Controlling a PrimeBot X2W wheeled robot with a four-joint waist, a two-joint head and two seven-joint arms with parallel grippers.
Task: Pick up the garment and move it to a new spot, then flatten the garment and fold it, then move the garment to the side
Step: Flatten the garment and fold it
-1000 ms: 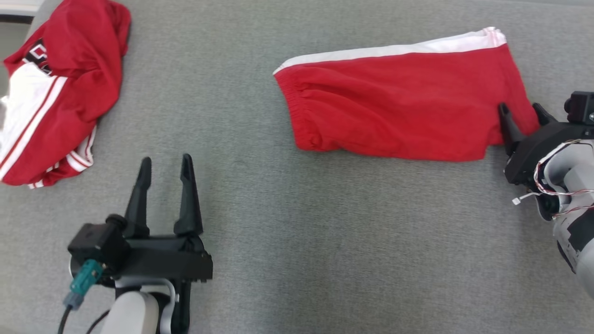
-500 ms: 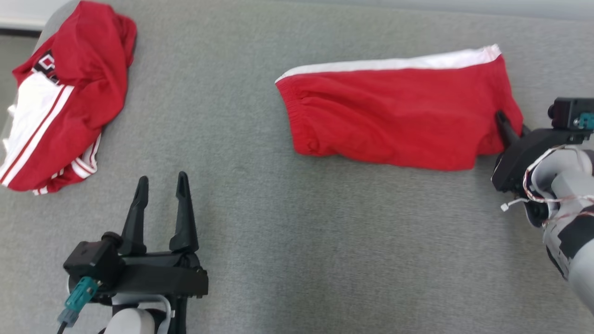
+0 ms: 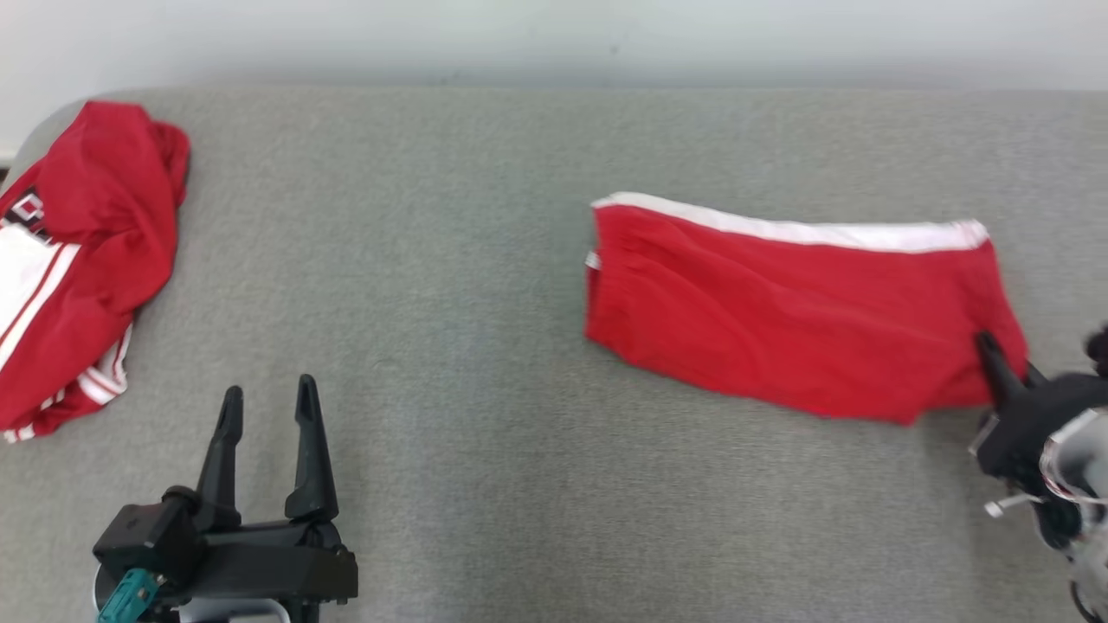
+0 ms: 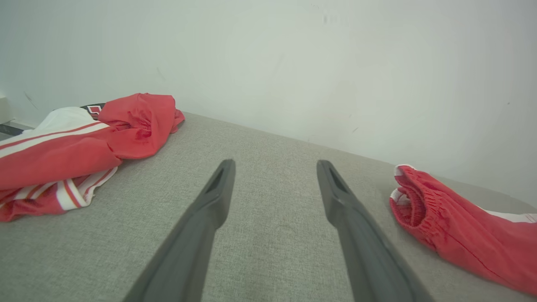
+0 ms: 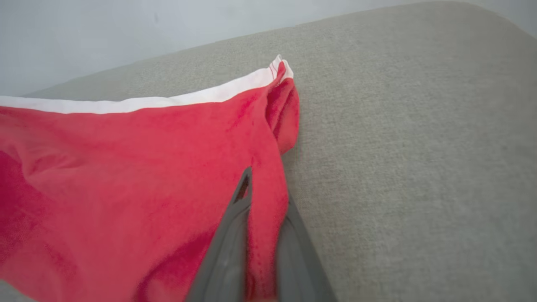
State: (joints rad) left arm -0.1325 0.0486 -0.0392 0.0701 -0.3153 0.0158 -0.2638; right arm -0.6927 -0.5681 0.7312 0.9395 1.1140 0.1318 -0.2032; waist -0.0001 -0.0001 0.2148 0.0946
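The garment (image 3: 796,311) is a pair of red shorts with a white side stripe, lying folded on the grey cloth surface at the right. My right gripper (image 3: 1004,368) is shut on its near right corner. In the right wrist view the red cloth (image 5: 147,167) is pinched between that gripper's (image 5: 266,188) fingers. At the lower left my left gripper (image 3: 268,389) stands open above bare surface, holding nothing. Through its spread fingers (image 4: 275,163) the left wrist view shows the shorts' elastic waist end (image 4: 461,235) off to the right.
A crumpled red and white jersey (image 3: 78,260) lies at the far left edge, also seen as the jersey (image 4: 75,147) in the left wrist view. The grey surface (image 3: 450,260) ends at a pale wall (image 3: 554,35) behind and rounds off at the back left corner.
My right gripper has shut on the shorts' corner and dragged them to the right, turning them slightly. The head camera has tilted up, so the wall now shows. The left gripper stays open.
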